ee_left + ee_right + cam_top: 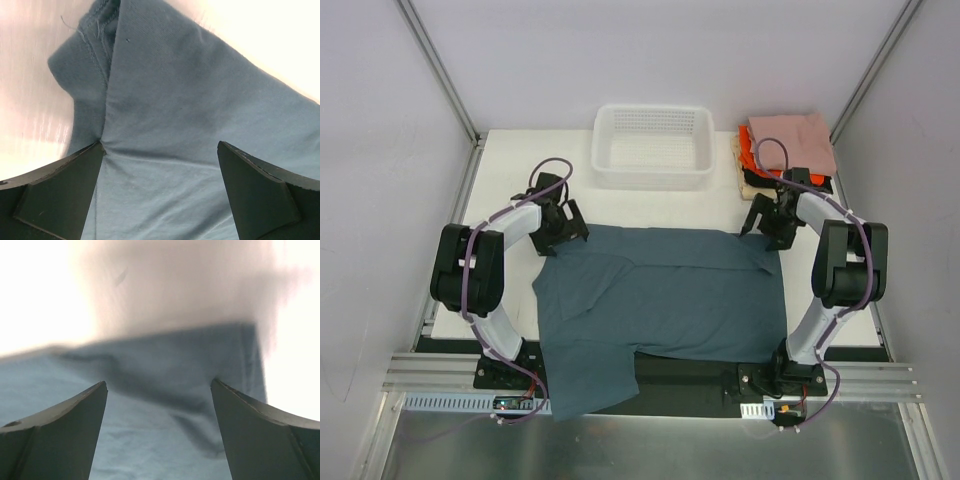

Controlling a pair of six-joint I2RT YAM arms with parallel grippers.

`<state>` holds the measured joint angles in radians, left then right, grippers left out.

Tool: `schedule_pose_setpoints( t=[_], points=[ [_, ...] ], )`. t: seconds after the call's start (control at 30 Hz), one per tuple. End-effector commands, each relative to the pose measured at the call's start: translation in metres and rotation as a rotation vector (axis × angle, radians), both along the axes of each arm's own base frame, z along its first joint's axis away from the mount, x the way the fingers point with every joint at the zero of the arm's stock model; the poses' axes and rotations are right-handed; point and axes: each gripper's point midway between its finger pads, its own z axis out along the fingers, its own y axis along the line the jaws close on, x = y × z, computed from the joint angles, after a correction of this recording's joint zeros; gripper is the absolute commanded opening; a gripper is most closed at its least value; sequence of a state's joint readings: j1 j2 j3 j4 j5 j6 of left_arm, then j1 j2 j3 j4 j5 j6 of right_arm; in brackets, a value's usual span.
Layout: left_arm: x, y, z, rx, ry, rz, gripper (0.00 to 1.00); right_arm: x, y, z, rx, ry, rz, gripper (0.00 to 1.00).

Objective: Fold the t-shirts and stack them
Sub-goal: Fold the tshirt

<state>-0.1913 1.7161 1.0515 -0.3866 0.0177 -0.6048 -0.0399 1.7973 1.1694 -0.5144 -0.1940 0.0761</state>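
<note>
The blue-grey shirt lies spread on the bench, its near-left part hanging over the near edge. The left fingers stand wide apart, released, over a seamed fold at the shirt's far-left corner. The right fingers gape likewise above the far-right corner, gripping nothing; beyond the cloth that view is blurred and washed out. At far right sits a stack of folded tees, pink on top, with the lower ones mostly hidden. A basket stands beside it.

Shirt lies before basket, stack right of basket
</note>
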Motion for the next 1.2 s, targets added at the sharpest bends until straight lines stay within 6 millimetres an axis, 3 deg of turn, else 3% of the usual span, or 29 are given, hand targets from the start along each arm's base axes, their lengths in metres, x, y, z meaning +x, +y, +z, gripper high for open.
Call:
schedule_pose_setpoints(
  t=[0.0,0.13,0.17,0.3,0.37,0.4,0.47,0.5,0.53,0.6,0.63,0.73,0.77,0.87,1.0,1.17],
  points=[
    [0.005,0.013,-0.02,0.052,0.041,-0.001,0.99,0.02,-0.018,0.003,-0.061,-0.024,0.023,0.89],
    [0.022,0.013,-0.012,0.049,0.022,-0.004,0.99,0.035,-0.029,0.006,-0.117,-0.037,0.047,0.89],
    [0.024,0.012,-0.009,0.044,0.015,-0.012,0.99,0.042,-0.031,0.015,-0.127,-0.058,0.047,0.89],
    [0.03,0.01,0.03,0.027,-0.077,-0.018,0.99,0.046,-0.025,0.045,-0.111,-0.135,0.065,0.89],
    [0.017,0.004,0.041,-0.008,-0.078,-0.022,0.99,0.042,-0.018,0.068,-0.113,-0.19,0.08,0.89],
    [0.012,0.001,0.059,-0.019,-0.12,-0.028,0.99,0.034,-0.015,0.069,-0.115,-0.192,0.085,0.89],
    [-0.01,-0.004,0.064,-0.022,-0.118,-0.018,0.99,0.024,-0.005,0.076,-0.118,-0.21,0.106,0.89],
    [-0.025,-0.016,0.078,-0.032,-0.148,-0.042,0.99,0.018,-0.004,0.087,-0.121,-0.241,0.102,0.89],
    [-0.042,-0.018,0.073,-0.005,-0.128,-0.04,0.99,0.005,0.002,0.08,-0.116,-0.218,0.117,0.89],
    [-0.068,-0.028,0.079,0.01,-0.116,-0.045,1.0,-0.006,0.013,0.086,-0.091,-0.24,0.123,0.89],
    [-0.088,-0.045,0.075,0.03,-0.096,-0.116,0.99,-0.018,0.019,0.077,-0.071,-0.224,0.139,0.89],
    [-0.13,-0.051,0.061,0.125,-0.027,-0.181,0.99,-0.032,0.045,0.084,0.021,-0.286,0.211,0.92],
    [-0.139,-0.054,0.055,0.129,-0.005,-0.188,0.99,-0.043,0.053,0.077,0.044,-0.27,0.233,0.98],
    [-0.166,-0.067,0.037,0.137,0.068,-0.258,0.99,-0.054,0.063,0.078,0.061,-0.302,0.266,0.97],
    [-0.173,-0.083,0.024,0.198,0.12,-0.338,0.95,-0.058,0.068,0.08,0.079,-0.332,0.283,0.97],
    [-0.164,-0.082,0.022,0.263,0.139,-0.275,0.74,-0.061,0.063,0.079,0.047,-0.329,0.274,0.97]
  ],
)
